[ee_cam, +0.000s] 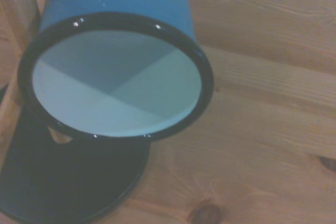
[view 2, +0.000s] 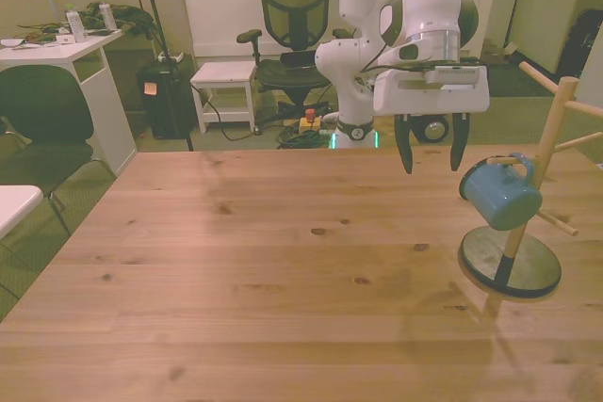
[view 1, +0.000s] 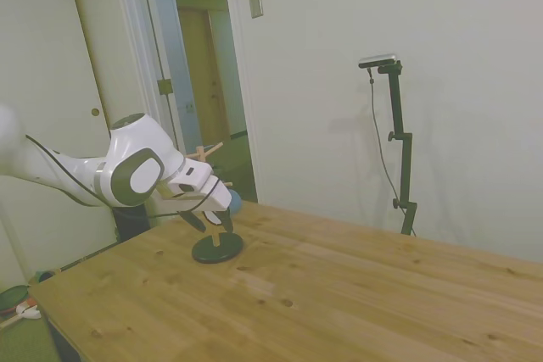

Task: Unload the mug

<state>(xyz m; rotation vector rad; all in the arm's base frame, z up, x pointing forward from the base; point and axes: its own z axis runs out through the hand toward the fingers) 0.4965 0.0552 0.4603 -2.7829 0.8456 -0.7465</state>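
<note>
While claw (view 2: 432, 146) hangs open, mug (view 2: 500, 195) (on peg) sits beside, untouched.

Hand (view 2: 432, 150) hangs with jaws apart above the wooden surface (view 2: 283, 261), just beside the mug (view 2: 501, 195) toward the front view's left, open gap between them. Peg stand (view 2: 551, 138) blocks the mug's far side; pegs stick out above and below it, dark base (view 2: 513, 265) underneath.
</note>
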